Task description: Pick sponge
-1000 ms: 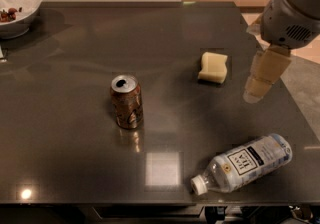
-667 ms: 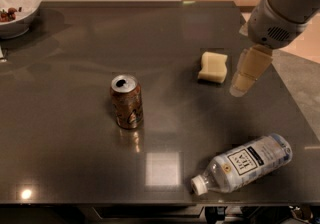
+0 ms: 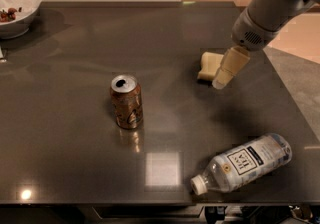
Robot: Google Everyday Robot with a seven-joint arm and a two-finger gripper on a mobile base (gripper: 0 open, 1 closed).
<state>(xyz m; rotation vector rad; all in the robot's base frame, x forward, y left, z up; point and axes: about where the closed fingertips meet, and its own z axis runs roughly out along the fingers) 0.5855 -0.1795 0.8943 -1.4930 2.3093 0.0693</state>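
Gripper (image 3: pixel 223 79) low over the dark table (image 3: pixel 70 163), above the sponge's (image 3: pixel 206 66) right side.

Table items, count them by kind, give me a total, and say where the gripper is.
sponge: 1
can: 1
bottle: 1
bowl: 1
Total: 4
The gripper hangs at the sponge's right edge, overlapping it in this view.
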